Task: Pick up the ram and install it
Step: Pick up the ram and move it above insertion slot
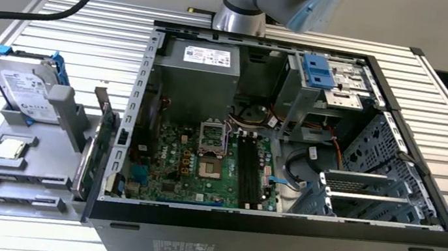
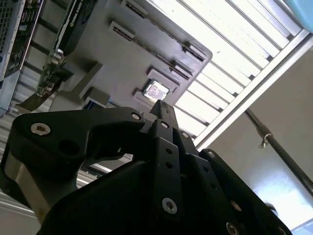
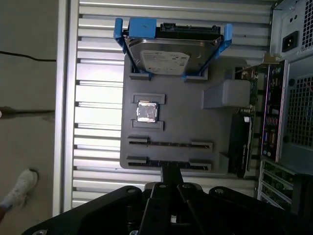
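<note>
The ram (image 3: 168, 161) shows as a thin dark strip, edge-on between two brackets of the grey parts tray (image 3: 195, 129), in the row nearest my gripper. My gripper (image 3: 171, 171) hovers above that edge of the tray with its black fingers (image 2: 161, 115) closed together and nothing between them. In the exterior view the tray (image 1: 35, 158) lies at the exterior view's left of the open computer case (image 1: 278, 238). The black memory slots (image 1: 249, 168) run along the green motherboard (image 1: 175, 158) inside the case.
On the tray sit a hard drive (image 3: 168, 54) in a blue frame, a small square silver chip (image 3: 147, 111) and an upright graphics card (image 3: 242, 142) on the side nearest the case. The arm's base (image 1: 242, 9) stands behind the case. All rests on a slatted metal table (image 1: 89, 21).
</note>
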Motion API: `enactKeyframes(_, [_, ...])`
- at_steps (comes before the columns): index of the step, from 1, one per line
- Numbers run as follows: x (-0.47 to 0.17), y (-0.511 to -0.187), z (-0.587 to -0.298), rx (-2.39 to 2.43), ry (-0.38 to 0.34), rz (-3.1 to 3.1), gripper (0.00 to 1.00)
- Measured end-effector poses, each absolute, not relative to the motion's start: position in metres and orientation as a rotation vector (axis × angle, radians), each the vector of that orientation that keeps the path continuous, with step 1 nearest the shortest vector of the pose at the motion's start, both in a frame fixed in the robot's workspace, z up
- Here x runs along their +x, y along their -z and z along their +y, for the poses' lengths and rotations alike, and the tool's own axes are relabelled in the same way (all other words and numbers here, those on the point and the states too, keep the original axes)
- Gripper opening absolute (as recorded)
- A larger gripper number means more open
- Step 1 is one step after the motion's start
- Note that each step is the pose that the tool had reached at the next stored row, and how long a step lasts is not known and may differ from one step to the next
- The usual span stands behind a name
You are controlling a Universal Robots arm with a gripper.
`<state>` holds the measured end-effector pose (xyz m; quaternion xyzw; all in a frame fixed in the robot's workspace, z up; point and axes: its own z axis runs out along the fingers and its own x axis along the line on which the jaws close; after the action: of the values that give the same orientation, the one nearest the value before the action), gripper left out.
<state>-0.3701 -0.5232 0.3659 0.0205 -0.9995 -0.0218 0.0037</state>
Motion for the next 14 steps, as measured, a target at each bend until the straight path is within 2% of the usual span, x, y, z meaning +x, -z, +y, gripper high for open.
enactKeyframes(14, [-0.3701, -0.3659, -0.5233, 0.207, 0.063, -3.125, 0.0])
